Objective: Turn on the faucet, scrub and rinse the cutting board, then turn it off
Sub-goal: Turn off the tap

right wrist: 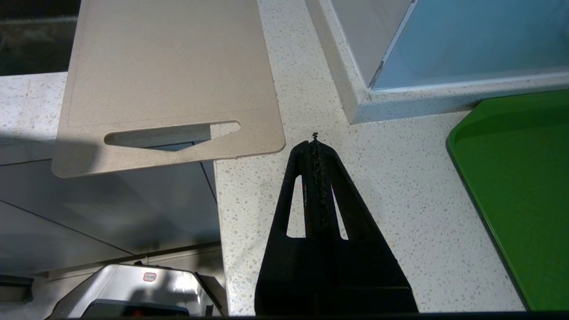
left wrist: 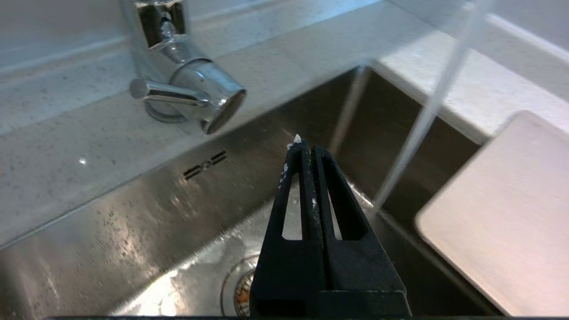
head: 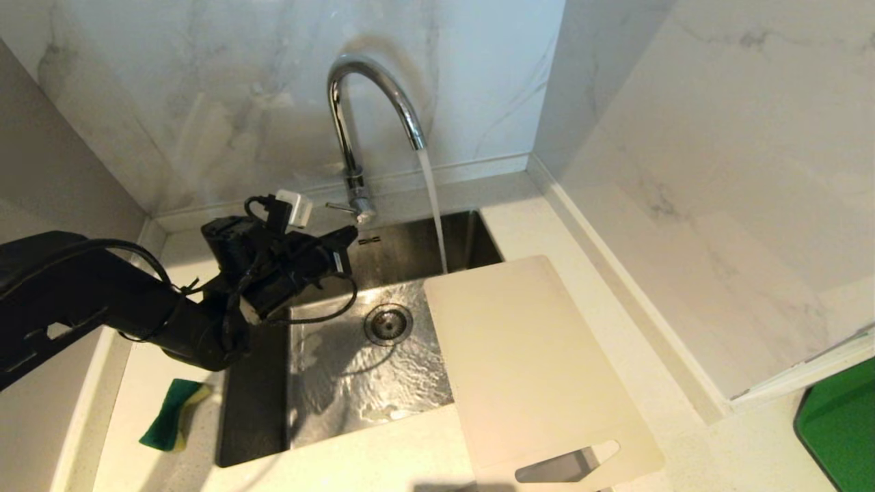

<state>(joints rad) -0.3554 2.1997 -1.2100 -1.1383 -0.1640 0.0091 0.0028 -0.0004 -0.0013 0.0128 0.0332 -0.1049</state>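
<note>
The chrome faucet (head: pixel 362 109) runs, its stream falling into the sink beside the far end of the cutting board (head: pixel 526 362). The cream board lies half over the sink's right side, its slot handle toward the counter's front edge. My left gripper (head: pixel 350 236) is shut and empty, hanging over the sink's back left, just below and in front of the faucet's side lever (left wrist: pixel 169 95), apart from it. In the left wrist view the gripper (left wrist: pixel 306 147) points at the sink's back wall. My right gripper (right wrist: pixel 314 140) is shut and empty above the counter, near the board's handle corner (right wrist: pixel 173 93).
A green-and-yellow sponge (head: pixel 172 413) lies on the counter left of the steel sink (head: pixel 342 369). The drain (head: pixel 387 323) sits mid-basin. Marble walls close the back and right. A green tray (head: pixel 841 424) lies at the right front.
</note>
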